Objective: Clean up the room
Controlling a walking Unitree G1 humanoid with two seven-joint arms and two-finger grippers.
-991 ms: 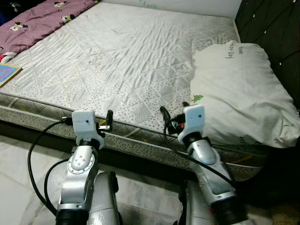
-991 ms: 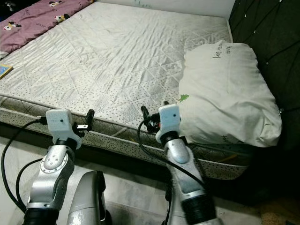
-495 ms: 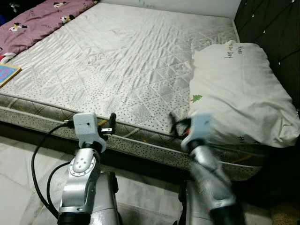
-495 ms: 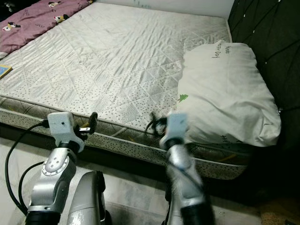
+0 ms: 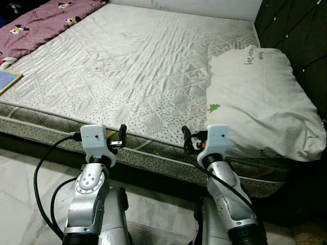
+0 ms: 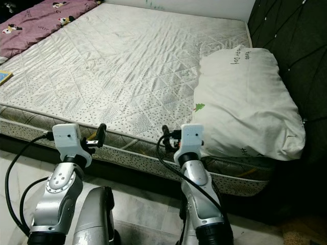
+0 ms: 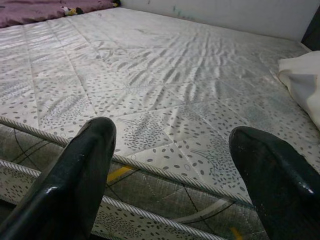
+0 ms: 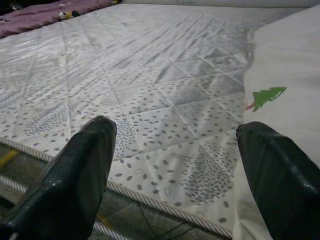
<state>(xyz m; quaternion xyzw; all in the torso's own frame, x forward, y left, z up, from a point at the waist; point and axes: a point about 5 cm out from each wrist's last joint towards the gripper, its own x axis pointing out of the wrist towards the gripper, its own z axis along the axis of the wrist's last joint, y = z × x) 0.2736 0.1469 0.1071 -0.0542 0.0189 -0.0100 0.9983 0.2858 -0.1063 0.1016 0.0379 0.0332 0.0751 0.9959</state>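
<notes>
A white pillow (image 5: 260, 97) with a small green tree print lies on the right side of the quilted mattress (image 5: 138, 66), against the dark headboard. A purple blanket (image 5: 41, 23) is bunched at the mattress's far left corner. A colourful book (image 5: 7, 80) rests at the left edge. My left gripper (image 5: 118, 140) hovers open at the mattress's near edge, with nothing between its fingers (image 7: 85, 165). My right gripper (image 5: 191, 140) is open too, level with the same edge and just left of the pillow's near corner (image 8: 290, 90).
The dark padded headboard (image 5: 301, 30) runs along the right side. Pale tiled floor (image 5: 20, 189) lies between me and the bed's side. A wide stretch of bare mattress (image 6: 127, 56) spreads between the blanket and the pillow.
My right arm swung, blurred half a second ago, and now sits slightly lower and further right, near the pillow corner. The left arm has barely shifted.
</notes>
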